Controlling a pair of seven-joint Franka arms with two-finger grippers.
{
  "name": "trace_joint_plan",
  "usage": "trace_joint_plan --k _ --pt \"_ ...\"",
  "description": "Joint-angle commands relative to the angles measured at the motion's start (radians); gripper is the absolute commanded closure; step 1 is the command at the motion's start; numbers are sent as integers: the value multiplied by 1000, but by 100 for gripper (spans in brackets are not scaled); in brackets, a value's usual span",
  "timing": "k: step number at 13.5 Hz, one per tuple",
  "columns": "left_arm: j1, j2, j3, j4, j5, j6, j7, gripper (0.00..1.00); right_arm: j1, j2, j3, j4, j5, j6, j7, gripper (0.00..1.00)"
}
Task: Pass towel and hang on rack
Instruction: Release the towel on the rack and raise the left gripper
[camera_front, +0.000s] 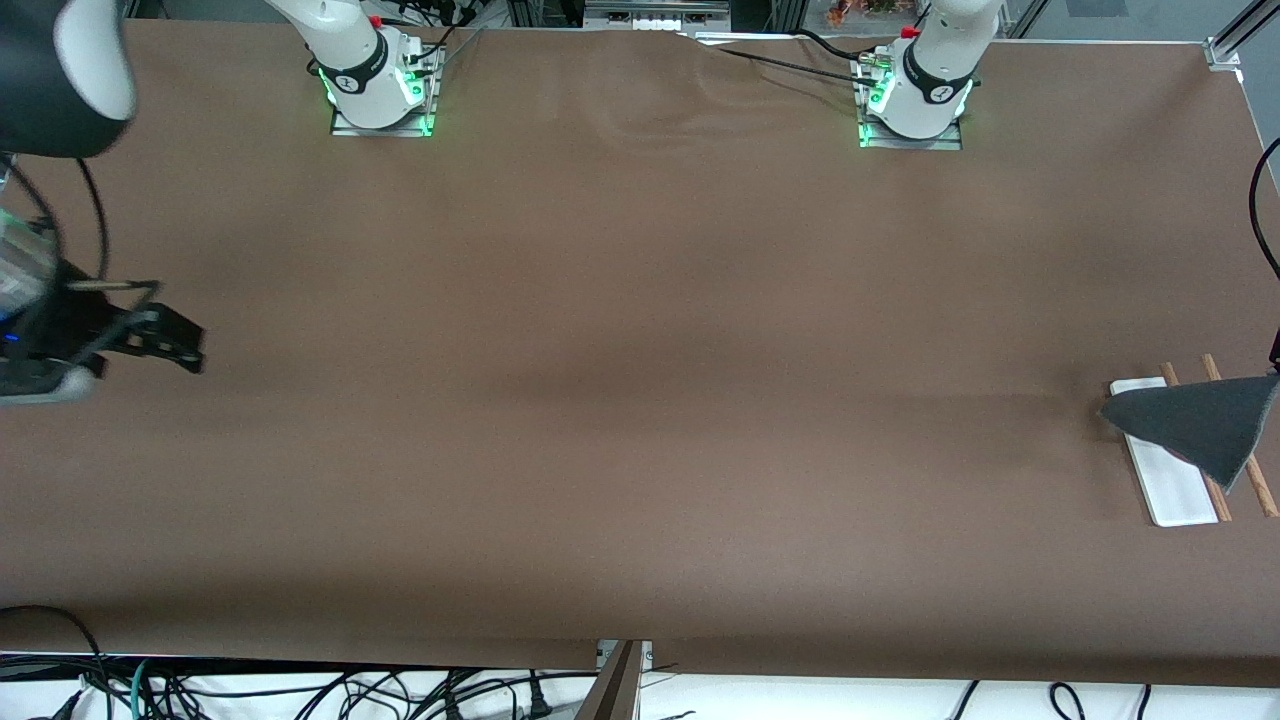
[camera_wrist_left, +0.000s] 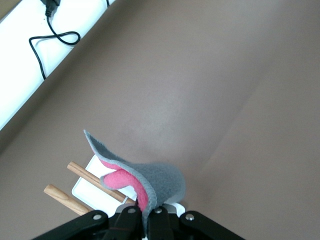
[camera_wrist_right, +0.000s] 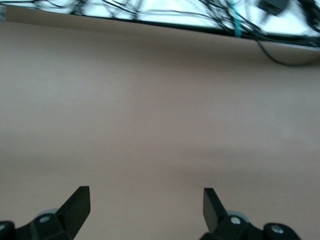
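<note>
I see the left gripper (camera_wrist_left: 145, 217) clamped on the towel (camera_front: 1200, 425) over the rack (camera_front: 1170, 490); the right gripper (camera_wrist_right: 145, 207) waits, fingers spread, above the table (camera_front: 640, 400)

I see the towel (camera_front: 1200, 425), grey face out and pink inside, hanging folded in the air over the rack (camera_front: 1172, 490), whose white base and 2 wooden rods sit at the left arm's end.

A: Where's the rack (camera_front: 1170, 480)?
B: On the desk (camera_front: 620, 400), at the left arm's end.
A: And the towel (camera_front: 1200, 425)?
B: Above the rack, pinched in the left claw (camera_wrist_left: 145, 220). The right claw (camera_wrist_right: 145, 202) hangs over the desk's right-arm end.
</note>
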Motion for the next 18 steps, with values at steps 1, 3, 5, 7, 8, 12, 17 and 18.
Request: trace_joint_plan --k 1,3,5,7,8,12,17,18 --pt "25 39 -15 42 22 -15 67 100 -28 -114 -22 -118 10 -32 -12 0" --pt "32 41 -14 50 22 -13 99 100 -51 -180 -21 -118 10 -151 -12 0" --pt "48 42 -14 56 20 -16 131 100 -58 -197 -19 -118 13 -260 -87 0" --pt "71 56 -14 57 22 -16 160 100 -59 -200 -19 -118 16 -277 -164 0" --pt "84 64 -15 56 19 -16 189 100 -59 -200 -17 -118 21 -300 -155 0" --pt "150 116 -14 86 19 -13 335 100 -61 -204 -20 -118 21 -325 -109 0" --pt "238 219 -15 169 9 -13 484 100 -61 -194 -34 -121 11 -316 -100 0" --pt "244 229 -15 174 8 -12 493 100 -62 -187 -34 -121 11 -316 -92 0"
